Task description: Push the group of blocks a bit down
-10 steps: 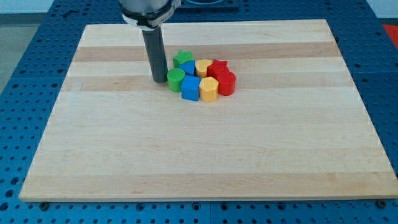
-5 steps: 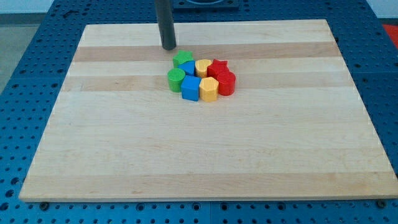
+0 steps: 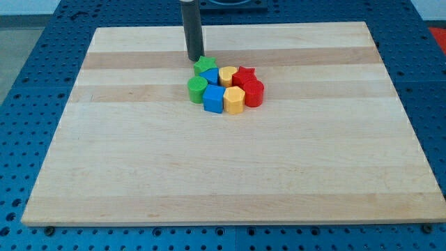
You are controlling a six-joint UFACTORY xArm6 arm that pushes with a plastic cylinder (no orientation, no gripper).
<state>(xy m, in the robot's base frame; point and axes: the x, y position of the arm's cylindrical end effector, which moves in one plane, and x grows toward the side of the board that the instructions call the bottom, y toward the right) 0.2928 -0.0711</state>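
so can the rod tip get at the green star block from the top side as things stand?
Probably yes. My tip sits just above the green star block, at the group's upper-left edge, with bare board between them and no other block in the way. A push toward the view's bottom should meet it first.

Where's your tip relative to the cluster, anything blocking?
My tip at the cluster's top edge, just above the green star block. Blocks bunched tight, board's upper middle. Wooden board below them shows no obstacles.

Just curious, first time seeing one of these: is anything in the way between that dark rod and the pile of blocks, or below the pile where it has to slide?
Nothing visible. My tip sits just above the green star block, and the wooden board below the cluster holds nothing.
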